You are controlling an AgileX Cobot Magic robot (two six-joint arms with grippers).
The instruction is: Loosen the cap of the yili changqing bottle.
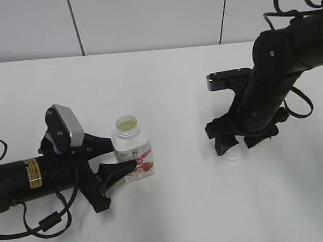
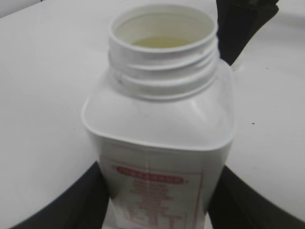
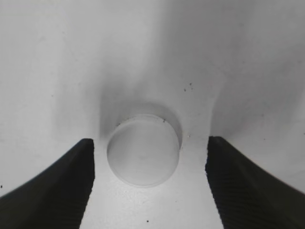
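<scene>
White bottle (image 1: 133,149) upright on desk (image 1: 175,210), pinched at label height between left claw (image 1: 117,159) fingers; neck bare, threads showing, pale liquid inside. Cap (image 3: 143,150) off, flat on desk between right claw (image 3: 148,186) fingers, which stand spread, clear of it either side. Judgement: loosening done, cap just set down. Next: right claw lifts straight up, clear of cap; left keeps bottle steady, then lets go.

Slanted overview, two close wrist views
</scene>
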